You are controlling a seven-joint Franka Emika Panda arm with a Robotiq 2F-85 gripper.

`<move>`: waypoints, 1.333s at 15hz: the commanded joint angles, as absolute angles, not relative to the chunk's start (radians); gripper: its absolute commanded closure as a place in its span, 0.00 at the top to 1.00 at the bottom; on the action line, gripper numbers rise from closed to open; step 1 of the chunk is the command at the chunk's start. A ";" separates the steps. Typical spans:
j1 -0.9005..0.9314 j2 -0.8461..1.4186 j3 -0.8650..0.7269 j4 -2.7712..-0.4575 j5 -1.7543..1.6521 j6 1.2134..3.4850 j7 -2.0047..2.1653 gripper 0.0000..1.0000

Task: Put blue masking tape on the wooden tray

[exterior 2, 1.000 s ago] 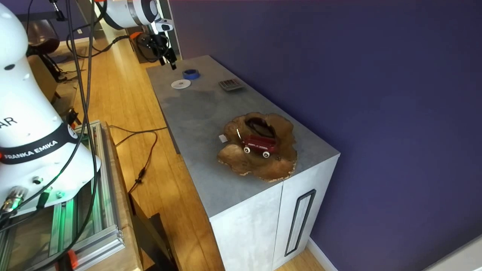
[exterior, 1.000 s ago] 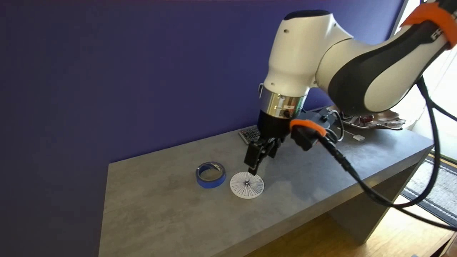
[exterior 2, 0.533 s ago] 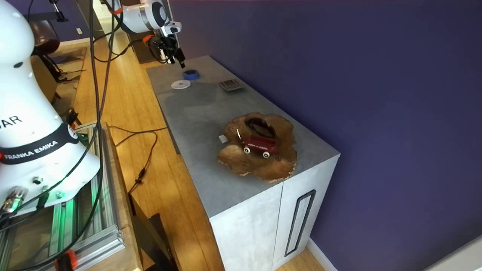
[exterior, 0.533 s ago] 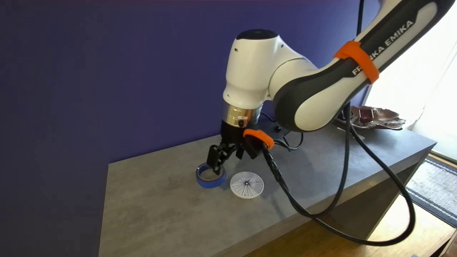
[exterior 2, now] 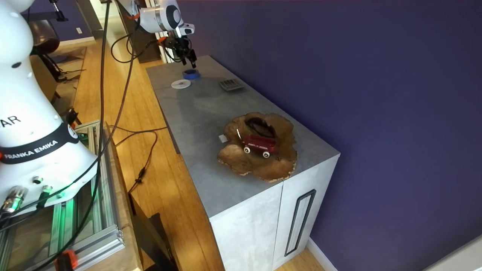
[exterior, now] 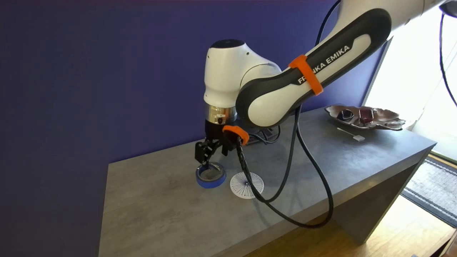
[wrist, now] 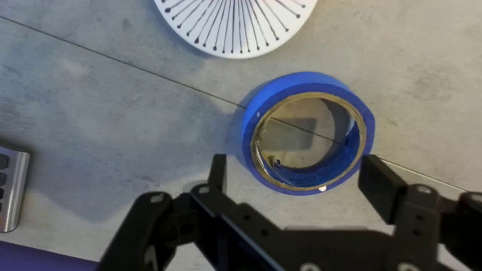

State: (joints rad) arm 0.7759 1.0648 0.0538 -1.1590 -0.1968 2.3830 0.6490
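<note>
The blue masking tape [exterior: 210,184] lies flat on the grey counter, also seen in an exterior view [exterior 2: 191,76] and in the wrist view [wrist: 263,98]. My gripper [wrist: 293,162] is open and empty, its fingers spread about as wide as the tape, which lies ahead of the fingertips in the wrist view. In both exterior views the gripper [exterior: 215,159] [exterior 2: 189,64] hangs just above the tape, over its far side. The wooden tray [exterior 2: 239,158] sits at the counter's opposite end, also visible in an exterior view [exterior: 387,117]; it is out of the wrist view.
A white disc with black lines [exterior: 246,186] lies beside the tape. A grey calculator [exterior 2: 231,84] lies near the purple wall. The tray holds a red toy wagon [exterior 2: 260,143] and a dark object [exterior 2: 260,127]. A small white tag [exterior: 358,137] lies by the tray.
My gripper has moved from above the white disc across to above the blue tape, staying empty. The arm's cable now hangs over the disc. The tape, disc and tray have not moved.
</note>
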 commanded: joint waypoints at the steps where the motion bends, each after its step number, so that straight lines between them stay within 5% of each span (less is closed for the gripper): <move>1: 0.720 1.216 0.119 -0.916 -0.141 2.275 0.518 0.85; 5: 0.671 1.300 0.164 -0.796 -0.107 2.209 0.422 0.79; 8: 0.681 1.329 0.143 -0.769 -0.060 2.183 0.375 0.51; 15: 0.689 1.315 0.153 -0.774 -0.091 2.135 0.309 0.03; 20: 0.720 1.256 0.146 -0.813 -0.103 2.156 0.315 0.03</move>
